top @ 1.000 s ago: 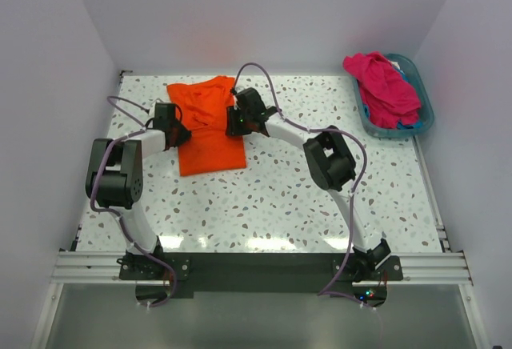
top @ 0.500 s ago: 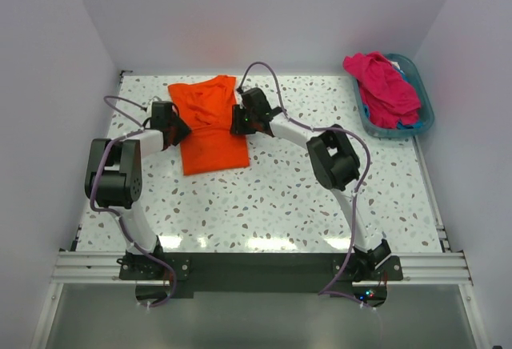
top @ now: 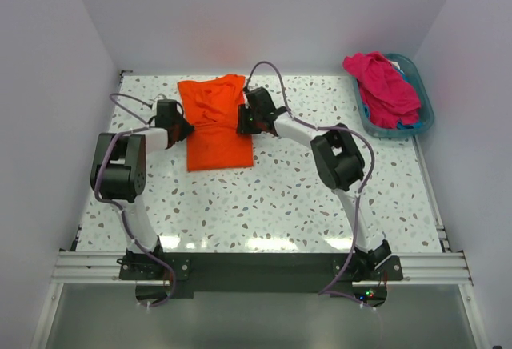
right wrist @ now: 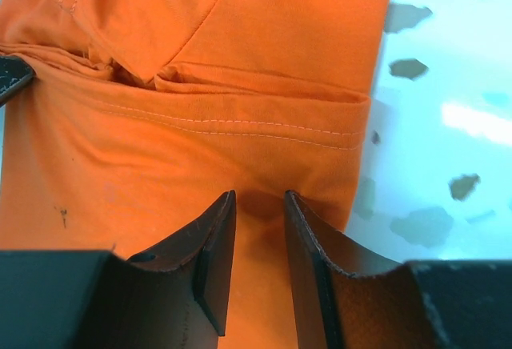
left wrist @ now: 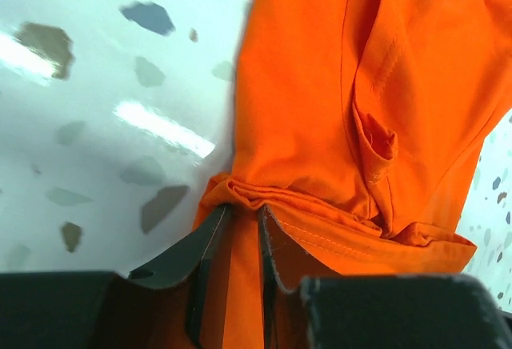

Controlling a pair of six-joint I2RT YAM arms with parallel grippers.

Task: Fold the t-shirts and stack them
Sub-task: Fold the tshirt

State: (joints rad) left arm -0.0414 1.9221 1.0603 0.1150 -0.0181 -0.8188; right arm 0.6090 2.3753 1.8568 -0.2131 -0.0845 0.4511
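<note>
Orange-wise: pinching a fold of the orange t-shirt (top: 216,129) in the left gripper (left wrist: 244,213), resting the right gripper (right wrist: 260,201) half-parted on the cloth, can't tell if gripping.

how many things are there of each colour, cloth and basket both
orange t-shirt: 1
pink t-shirt: 1
blue cloth: 1, only a glimpse in the basket, so I cannot tell if it is a shirt
teal basket: 1
total: 4
</note>
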